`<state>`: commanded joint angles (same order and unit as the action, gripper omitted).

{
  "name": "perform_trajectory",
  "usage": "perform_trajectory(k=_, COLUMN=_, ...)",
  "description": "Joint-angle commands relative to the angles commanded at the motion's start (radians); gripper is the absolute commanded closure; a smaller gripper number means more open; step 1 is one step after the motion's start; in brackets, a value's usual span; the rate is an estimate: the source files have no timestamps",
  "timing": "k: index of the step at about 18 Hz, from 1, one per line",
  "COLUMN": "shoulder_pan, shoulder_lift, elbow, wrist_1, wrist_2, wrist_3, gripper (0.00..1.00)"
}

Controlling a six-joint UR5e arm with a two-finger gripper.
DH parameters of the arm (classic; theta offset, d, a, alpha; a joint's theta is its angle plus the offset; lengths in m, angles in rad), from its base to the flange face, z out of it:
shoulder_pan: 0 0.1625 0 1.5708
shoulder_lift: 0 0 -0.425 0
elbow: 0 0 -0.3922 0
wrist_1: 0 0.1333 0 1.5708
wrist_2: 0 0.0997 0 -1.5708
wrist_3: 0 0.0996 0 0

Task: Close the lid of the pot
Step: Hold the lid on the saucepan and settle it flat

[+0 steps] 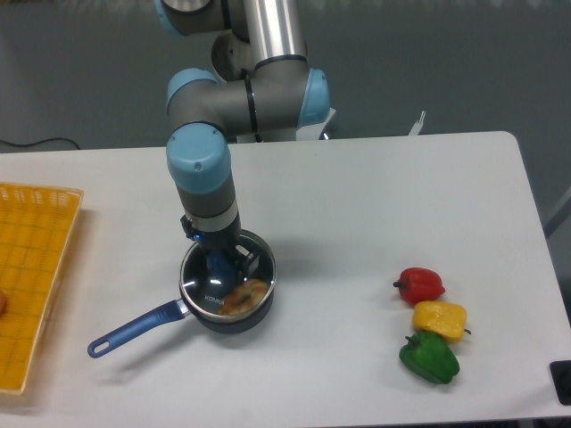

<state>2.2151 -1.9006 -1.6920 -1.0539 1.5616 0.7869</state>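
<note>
The lid (227,275) is sitting over the pot (225,310) near the front left of the tabletop (375,205), its rim looking nearly lined up with the pot's, though it may be offset slightly up and to the left; whether it is fully seated is hard to tell. Something orange is showing through the glass. The gripper (220,261) is reaching straight down from the arm (202,174), its jaws clamped on the lid's blue knob. To finish well, the lid should probably be lowered gently until its rim is resting evenly all round, then released without dragging it sideways. The pot's handle (134,329) is pointing toward the front left. Three peppers (428,323) are lying close together to the right, a yellow basket (36,267) at the left edge.
</note>
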Motion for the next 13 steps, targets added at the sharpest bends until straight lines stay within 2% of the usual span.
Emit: perform_trajectory(k=13, shoulder_pan=-0.015, shoulder_lift=-0.009, elbow=0.002, wrist_1=0.003, wrist_2=0.020, wrist_3=-0.008, gripper=0.48)
